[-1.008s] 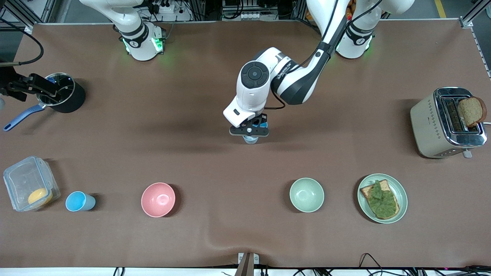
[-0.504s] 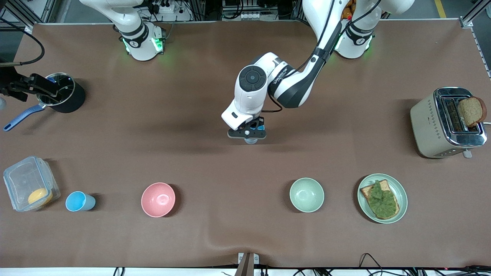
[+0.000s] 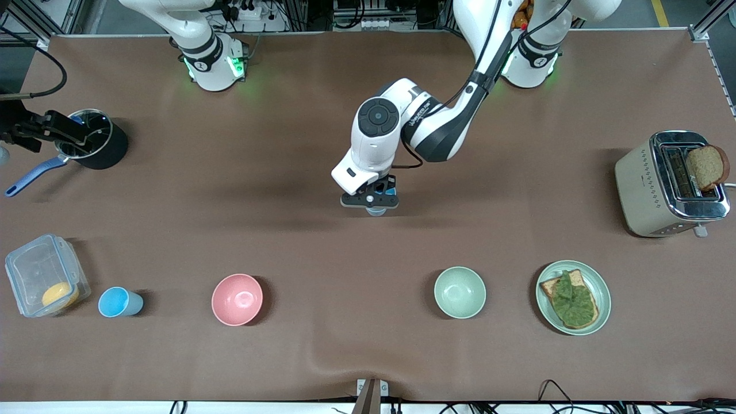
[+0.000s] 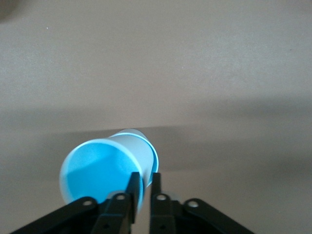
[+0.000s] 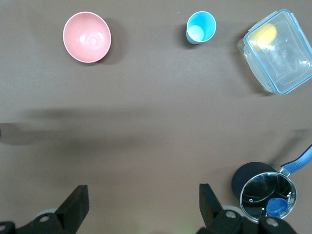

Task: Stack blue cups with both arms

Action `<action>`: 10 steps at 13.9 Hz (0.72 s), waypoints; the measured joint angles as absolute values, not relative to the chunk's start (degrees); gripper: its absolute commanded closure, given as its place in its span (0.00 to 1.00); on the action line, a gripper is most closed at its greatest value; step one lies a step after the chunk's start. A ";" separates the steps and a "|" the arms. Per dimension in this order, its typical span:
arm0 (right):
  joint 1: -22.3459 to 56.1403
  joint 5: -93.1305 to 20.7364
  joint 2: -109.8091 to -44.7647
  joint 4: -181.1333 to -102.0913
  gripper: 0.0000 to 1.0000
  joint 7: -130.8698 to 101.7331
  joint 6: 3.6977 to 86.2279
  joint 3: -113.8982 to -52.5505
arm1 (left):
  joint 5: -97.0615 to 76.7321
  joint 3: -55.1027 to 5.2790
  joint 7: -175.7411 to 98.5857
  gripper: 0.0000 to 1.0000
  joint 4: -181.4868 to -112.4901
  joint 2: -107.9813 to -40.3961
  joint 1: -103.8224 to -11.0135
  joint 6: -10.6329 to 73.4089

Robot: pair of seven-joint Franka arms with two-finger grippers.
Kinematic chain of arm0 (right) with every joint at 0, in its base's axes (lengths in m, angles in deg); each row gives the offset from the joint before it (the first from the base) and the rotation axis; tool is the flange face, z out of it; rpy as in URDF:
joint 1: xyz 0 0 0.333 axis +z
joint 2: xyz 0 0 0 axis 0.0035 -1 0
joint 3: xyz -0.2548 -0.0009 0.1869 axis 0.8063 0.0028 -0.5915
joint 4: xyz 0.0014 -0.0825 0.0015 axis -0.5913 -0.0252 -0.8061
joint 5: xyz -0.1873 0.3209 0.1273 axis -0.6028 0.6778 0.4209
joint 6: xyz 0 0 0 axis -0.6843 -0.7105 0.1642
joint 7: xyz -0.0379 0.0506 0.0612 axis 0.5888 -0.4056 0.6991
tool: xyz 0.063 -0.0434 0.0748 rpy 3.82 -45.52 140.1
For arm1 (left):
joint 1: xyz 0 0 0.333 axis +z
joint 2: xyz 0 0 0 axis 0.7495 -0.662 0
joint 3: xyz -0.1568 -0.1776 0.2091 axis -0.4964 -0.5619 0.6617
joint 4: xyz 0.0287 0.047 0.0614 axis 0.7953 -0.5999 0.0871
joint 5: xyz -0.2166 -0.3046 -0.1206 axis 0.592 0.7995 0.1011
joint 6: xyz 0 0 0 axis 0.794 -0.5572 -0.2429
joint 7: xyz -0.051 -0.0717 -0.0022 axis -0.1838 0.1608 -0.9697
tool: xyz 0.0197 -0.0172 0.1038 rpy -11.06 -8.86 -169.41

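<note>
My left gripper [image 3: 370,200] is over the middle of the table, shut on the rim of a blue cup [image 3: 376,211]. In the left wrist view the fingers [image 4: 133,187] pinch the cup's wall, one inside and one outside, and the cup [image 4: 97,170] hangs tilted well above the brown table. A second blue cup [image 3: 119,302] stands upright near the front edge at the right arm's end, beside a clear box; it also shows in the right wrist view [image 5: 201,27]. My right gripper [image 5: 142,190] is open and empty, high over the table, and shows at the left edge of the front view.
A pink bowl [image 3: 237,299] and a pale green bowl [image 3: 459,292] stand near the front edge. A plate with toast [image 3: 573,297], a toaster [image 3: 670,184], a clear box [image 3: 46,282] and a black pot [image 3: 95,141] sit toward the table's ends.
My left gripper has barely moved with the blue cup still in it. The right arm has not moved.
</note>
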State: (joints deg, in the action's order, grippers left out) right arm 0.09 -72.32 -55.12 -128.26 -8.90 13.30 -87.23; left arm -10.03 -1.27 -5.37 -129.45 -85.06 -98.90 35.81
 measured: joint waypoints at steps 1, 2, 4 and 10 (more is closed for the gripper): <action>0.09 -72.32 -55.12 -128.26 0.00 -8.90 13.30 -87.22 | -10.03 -1.27 -5.37 0.41 -129.45 -85.06 -98.89 35.81; 0.09 -72.32 -55.12 -128.26 0.00 -8.90 13.30 -87.22 | -10.03 -1.27 -5.37 0.31 -129.45 -85.06 -98.89 35.81; 0.09 -72.32 -55.12 -128.26 0.00 -8.90 13.30 -87.22 | -10.03 -1.26 -5.37 0.09 -129.39 -85.06 -98.89 35.81; 0.09 -72.40 -55.12 -128.26 0.00 -8.90 13.29 -87.04 | -10.03 -0.48 -9.85 0.00 -130.32 -80.26 -95.15 33.31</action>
State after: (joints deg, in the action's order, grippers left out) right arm 0.09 -72.40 -55.12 -128.26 -8.90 13.29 -87.04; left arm -10.03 -0.48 -9.85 -130.32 -80.26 -95.15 33.31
